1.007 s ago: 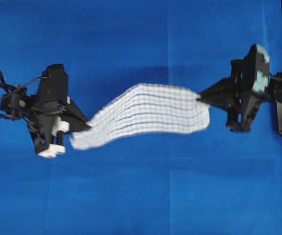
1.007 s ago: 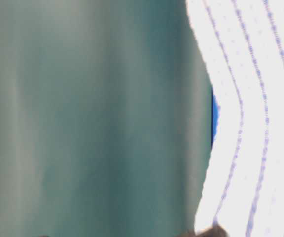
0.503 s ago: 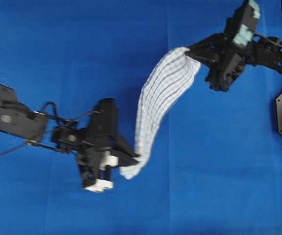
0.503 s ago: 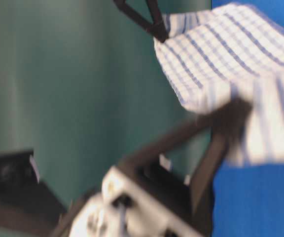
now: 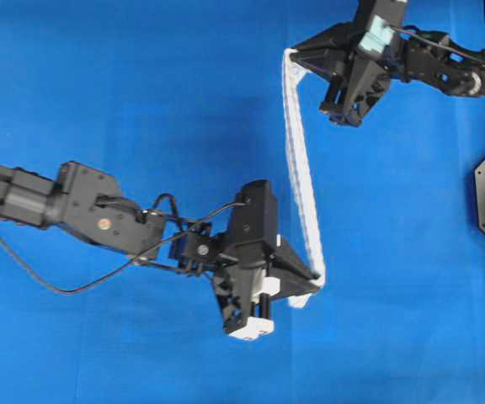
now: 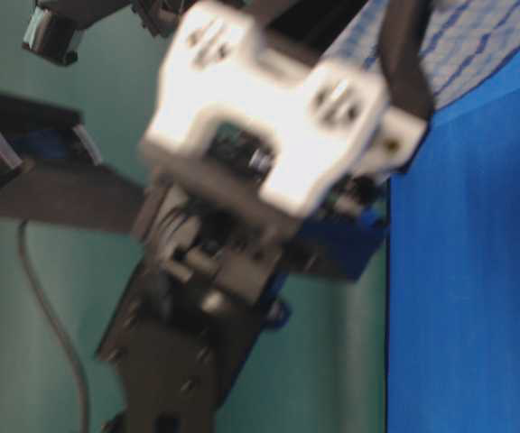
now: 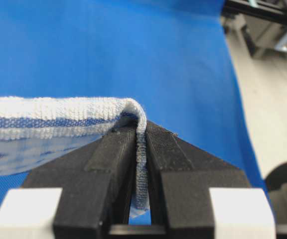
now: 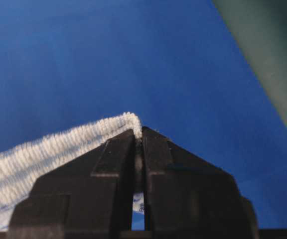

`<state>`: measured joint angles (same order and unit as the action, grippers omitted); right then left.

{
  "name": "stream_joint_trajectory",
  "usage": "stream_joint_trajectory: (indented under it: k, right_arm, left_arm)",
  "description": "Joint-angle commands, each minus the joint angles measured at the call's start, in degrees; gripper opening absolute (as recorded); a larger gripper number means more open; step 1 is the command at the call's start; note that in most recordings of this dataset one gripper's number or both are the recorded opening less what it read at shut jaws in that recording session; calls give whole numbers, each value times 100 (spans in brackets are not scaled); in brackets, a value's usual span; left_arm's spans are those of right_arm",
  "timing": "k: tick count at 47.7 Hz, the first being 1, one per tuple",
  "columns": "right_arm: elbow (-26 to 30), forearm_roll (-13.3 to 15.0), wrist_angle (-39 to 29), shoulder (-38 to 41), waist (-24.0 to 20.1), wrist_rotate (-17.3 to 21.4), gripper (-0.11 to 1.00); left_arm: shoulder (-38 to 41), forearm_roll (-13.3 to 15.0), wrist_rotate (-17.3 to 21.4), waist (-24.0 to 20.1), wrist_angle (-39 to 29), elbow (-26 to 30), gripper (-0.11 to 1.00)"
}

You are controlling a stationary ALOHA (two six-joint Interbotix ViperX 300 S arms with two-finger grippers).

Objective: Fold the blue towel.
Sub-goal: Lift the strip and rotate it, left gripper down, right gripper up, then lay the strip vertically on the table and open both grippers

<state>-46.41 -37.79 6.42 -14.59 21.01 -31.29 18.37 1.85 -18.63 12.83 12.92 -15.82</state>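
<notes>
Overhead | left gripper (image 5: 314,277) clamps blue towel (image 5: 300,164) | right gripper (image 5: 295,55) clamps it too

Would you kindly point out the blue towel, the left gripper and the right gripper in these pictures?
blue towel (image 5: 300,168): overhead view, middle of the stretched strip.
left gripper (image 5: 312,274): overhead view, fingertips pinching the towel's lower corner.
right gripper (image 5: 295,55): overhead view, fingertips pinching the towel's upper corner.

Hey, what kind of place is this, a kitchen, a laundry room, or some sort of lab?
Most likely a robotics lab bench. Two black robot arms work over a plain blue table covering, each hand, left hand and right hand, pinching a corner of the striped towel. Nothing domestic is in view.
</notes>
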Motion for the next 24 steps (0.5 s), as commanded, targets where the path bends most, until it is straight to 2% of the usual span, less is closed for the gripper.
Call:
stream_joint_trajectory:
  k: [1,24]
  right_arm:
    - [246,9,-18,35,79,-18,-4]
    - [237,44,35,545,158,-35,-4]
  left_arm:
    - [0,-18,9,9,193,202,3]
    - [-26,114,-105,53,308,-255,3]
